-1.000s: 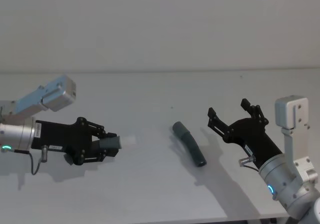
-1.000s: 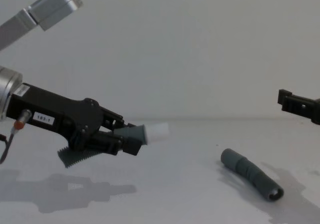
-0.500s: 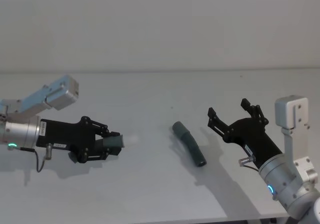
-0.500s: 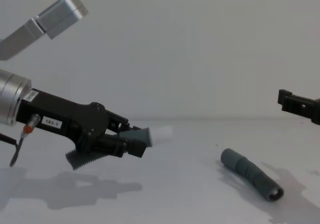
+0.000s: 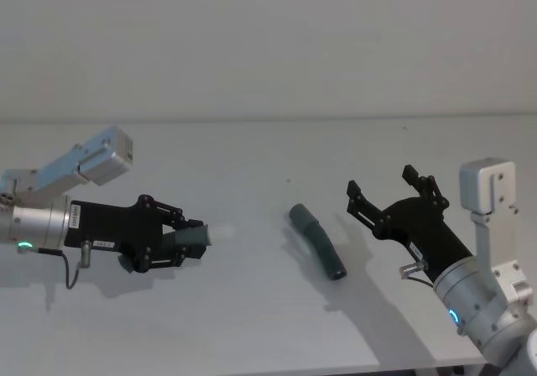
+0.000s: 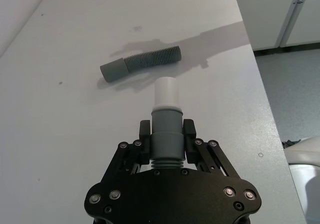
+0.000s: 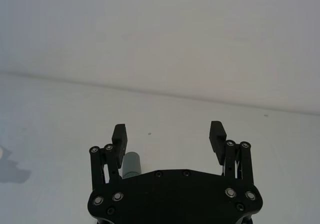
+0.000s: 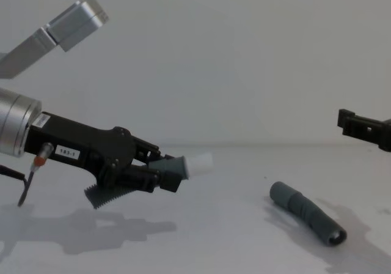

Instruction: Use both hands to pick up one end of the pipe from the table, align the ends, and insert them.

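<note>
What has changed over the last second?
The left gripper, shut on the short piece, has edged toward the middle, carrying the white tip closer to the longer piece. The right gripper stays open to that piece's right, and the piece lies unmoved on the table.

The right gripper [image 7: 168,132] hangs over the off-white counter [image 7: 55,119], its black fingers [image 7: 120,140] spread wide apart. A grey pipe end [image 7: 131,164] peeks out just beside one finger.
</note>
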You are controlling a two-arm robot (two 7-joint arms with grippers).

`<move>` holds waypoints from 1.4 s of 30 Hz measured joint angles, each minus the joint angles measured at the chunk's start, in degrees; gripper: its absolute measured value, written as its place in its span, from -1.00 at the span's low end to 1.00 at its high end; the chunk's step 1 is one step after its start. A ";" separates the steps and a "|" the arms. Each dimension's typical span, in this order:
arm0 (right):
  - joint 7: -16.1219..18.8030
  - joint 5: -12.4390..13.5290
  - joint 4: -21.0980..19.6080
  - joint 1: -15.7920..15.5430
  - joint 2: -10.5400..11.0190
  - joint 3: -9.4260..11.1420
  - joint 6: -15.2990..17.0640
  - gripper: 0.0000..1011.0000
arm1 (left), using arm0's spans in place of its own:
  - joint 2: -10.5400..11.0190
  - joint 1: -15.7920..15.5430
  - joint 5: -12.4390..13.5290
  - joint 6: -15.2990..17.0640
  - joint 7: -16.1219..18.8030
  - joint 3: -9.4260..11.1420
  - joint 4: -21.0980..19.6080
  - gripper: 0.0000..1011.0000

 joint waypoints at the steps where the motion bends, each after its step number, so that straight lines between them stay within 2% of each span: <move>1: 0.16 0.01 -0.24 0.06 0.06 -0.04 0.71 0.98 | -0.03 0.00 -0.03 -0.06 0.05 0.01 0.08 -0.30; 5: 0.44 0.16 -0.93 0.17 0.26 -0.17 2.27 0.98 | -0.09 -0.02 -0.09 -0.15 0.13 0.04 0.20 -0.30; 10: 1.39 0.65 -2.49 0.34 1.00 -0.61 7.00 0.98 | -0.17 -0.06 -0.17 -0.33 0.25 0.07 0.36 -0.30; 11: 1.39 0.65 -2.49 0.34 1.00 -0.61 7.00 0.98 | -0.17 -0.06 -0.17 -0.33 0.25 0.07 0.36 -0.30; 13: 1.79 0.73 -3.15 0.49 1.40 -0.95 9.83 0.98 | -0.19 -0.07 -0.19 -0.37 0.29 0.09 0.42 -0.30; 20: 2.21 0.43 -3.85 1.24 2.29 -2.24 15.40 0.98 | -0.21 -0.07 -0.22 -0.44 0.34 0.12 0.50 -0.30; 24: 2.27 -0.70 -3.50 2.24 2.66 -3.54 18.93 0.98 | -0.23 -0.07 -0.24 -0.48 0.36 0.12 0.53 -0.30; 30: 2.37 -1.85 -1.95 3.81 2.48 -5.02 21.83 0.98 | -0.27 -0.07 -0.27 -0.51 0.39 0.12 0.56 -0.30; 42: 3.42 -3.23 2.22 7.93 1.03 -6.98 24.88 0.98 | -0.28 -0.07 -0.28 -0.54 0.41 0.12 0.62 -0.30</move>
